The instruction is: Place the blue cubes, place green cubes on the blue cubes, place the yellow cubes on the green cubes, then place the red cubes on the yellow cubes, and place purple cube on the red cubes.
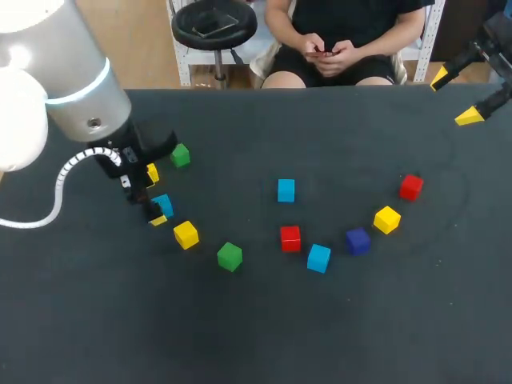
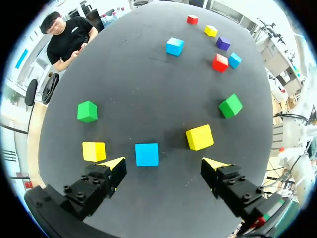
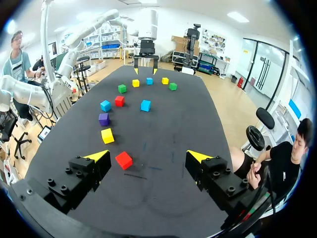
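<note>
My left gripper (image 1: 152, 200) hangs open over a blue cube (image 1: 163, 205), which lies just ahead of its fingertips (image 2: 115, 162) and nearer one of them (image 2: 147, 154). A yellow cube (image 2: 94, 151) and another yellow cube (image 2: 199, 137) flank it. Green cubes (image 1: 180, 155) (image 1: 230, 256) lie farther out. Mid-table are a blue cube (image 1: 286, 190), a red cube (image 1: 290, 238), a blue cube (image 1: 318, 258), the purple cube (image 1: 358, 240), a yellow cube (image 1: 387, 219) and a red cube (image 1: 411, 187). My right gripper (image 1: 454, 98) is open and empty, high over the far right corner.
All cubes lie singly on the dark table (image 1: 336, 336), none stacked. In the right wrist view the nearest red cube (image 3: 124, 159) lies on the table well below the gripper (image 3: 148, 155). A person sits beyond the far edge, not touching the table.
</note>
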Controlling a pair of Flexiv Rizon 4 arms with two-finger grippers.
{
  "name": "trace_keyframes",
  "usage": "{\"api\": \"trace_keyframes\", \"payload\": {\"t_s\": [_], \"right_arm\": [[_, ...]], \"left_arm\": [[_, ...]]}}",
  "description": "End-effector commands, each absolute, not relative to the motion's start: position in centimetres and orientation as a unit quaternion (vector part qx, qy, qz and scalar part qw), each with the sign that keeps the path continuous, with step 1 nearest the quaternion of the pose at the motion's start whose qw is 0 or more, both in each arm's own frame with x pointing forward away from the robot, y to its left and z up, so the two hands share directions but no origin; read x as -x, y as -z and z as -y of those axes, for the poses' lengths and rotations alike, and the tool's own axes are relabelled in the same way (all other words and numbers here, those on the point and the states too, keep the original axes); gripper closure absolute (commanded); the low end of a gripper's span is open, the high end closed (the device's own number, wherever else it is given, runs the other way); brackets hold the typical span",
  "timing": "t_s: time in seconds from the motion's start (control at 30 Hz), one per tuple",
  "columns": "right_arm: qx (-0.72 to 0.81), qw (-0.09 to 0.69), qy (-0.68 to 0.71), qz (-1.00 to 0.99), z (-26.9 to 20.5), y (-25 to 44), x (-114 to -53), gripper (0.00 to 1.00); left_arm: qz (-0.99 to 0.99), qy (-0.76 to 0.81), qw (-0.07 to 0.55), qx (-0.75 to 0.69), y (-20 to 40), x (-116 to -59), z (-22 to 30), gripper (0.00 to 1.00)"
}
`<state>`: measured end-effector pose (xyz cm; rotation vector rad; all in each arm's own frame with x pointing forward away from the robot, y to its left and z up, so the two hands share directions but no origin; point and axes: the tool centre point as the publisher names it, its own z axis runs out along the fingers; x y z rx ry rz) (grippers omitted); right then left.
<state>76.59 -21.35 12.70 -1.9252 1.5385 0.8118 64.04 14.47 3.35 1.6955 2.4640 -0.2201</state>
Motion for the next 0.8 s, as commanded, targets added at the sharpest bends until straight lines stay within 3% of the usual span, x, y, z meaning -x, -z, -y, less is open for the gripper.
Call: {"api": "trace_keyframes", "payload": {"t_s": [0.03, 0.8], "right_arm": [[0.715, 0.27, -0.302, -0.57, 21.4, -12.7, -76.6, 0.0], [0.715, 0.27, -0.302, -0.57, 21.4, -12.7, -76.6, 0.0]], "left_arm": [[-0.816, 0.079, 0.067, -0.568, -2.7, -65.0, -14.6, 0.0], [-0.811, 0.081, 0.062, -0.577, -0.5, -67.3, -14.8, 0.0]]}}
